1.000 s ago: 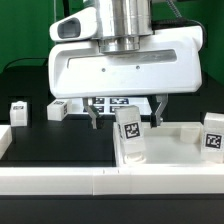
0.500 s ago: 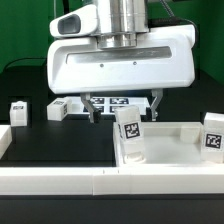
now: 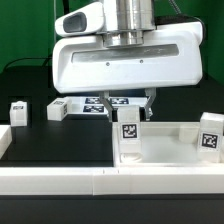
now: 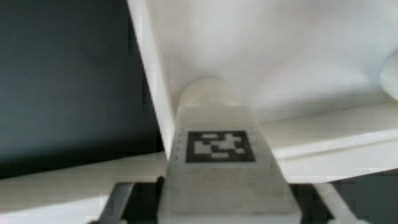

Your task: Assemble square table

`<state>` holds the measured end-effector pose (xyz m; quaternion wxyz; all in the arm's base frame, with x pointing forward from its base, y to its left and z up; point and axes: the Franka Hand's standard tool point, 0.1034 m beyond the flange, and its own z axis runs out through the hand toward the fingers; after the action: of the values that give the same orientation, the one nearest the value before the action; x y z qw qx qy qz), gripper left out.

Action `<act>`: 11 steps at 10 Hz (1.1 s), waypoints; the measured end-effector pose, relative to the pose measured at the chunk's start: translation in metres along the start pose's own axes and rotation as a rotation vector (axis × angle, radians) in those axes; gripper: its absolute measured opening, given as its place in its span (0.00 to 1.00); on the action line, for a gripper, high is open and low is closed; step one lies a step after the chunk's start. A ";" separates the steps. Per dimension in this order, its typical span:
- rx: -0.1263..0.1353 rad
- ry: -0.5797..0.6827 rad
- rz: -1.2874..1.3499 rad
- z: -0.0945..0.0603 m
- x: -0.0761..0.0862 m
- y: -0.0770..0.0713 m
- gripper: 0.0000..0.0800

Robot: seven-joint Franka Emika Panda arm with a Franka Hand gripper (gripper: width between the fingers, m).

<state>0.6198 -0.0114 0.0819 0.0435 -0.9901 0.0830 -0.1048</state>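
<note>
Item: leg [image 3: 128,137], white block w/ tag, standing upright in the tabletop [image 3: 172,147] by its rim at the exterior view's left, long axis vertical. Gripper [image 4: 221,205] sits directly above, fingers [image 4: 139,208] pointing down along that same axis, jaws still closing around the leg's upper end, one pad per side. Next move prob. a twist in place to screw it in, since leg and pincer share one vertical line, w/ rim wall just beside the leg.

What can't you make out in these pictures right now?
- Exterior view: how far the upright leg is screwed in; the joint is hidden beneath the leg itself.
- Exterior view: part of the marker board, hidden behind the gripper and leg.
- Wrist view: the tabletop, blurred and cut off by the edges.
</note>
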 end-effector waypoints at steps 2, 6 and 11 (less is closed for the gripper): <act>0.000 0.000 0.000 0.000 0.000 0.000 0.36; 0.004 0.001 0.296 0.002 0.002 -0.005 0.36; 0.005 -0.014 0.908 0.003 0.003 -0.009 0.36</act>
<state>0.6243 -0.0030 0.0806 0.0881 -0.8541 0.5080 -0.0687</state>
